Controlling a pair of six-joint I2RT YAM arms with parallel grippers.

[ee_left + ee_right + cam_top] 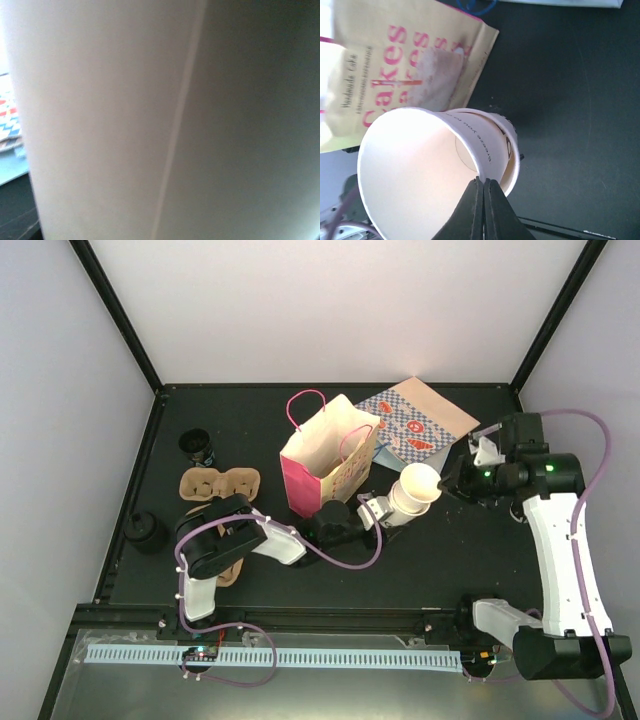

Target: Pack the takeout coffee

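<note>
The takeout coffee, a white paper cup with small dark print, hangs tilted above the table just right of the pink bag. In the right wrist view its cream inside faces the camera. It is nested in a second printed cup. My right gripper is shut on the near rim of the inner cup, also seen from above. My left gripper sits at the cups' lower end. The left wrist view is filled by blurred white cup wall, which hides the fingers.
The open pink bag stands upright at mid table. Flat patterned paper packs lie behind it. A cardboard cup carrier, a small black cup and a black lid-like object sit at the left.
</note>
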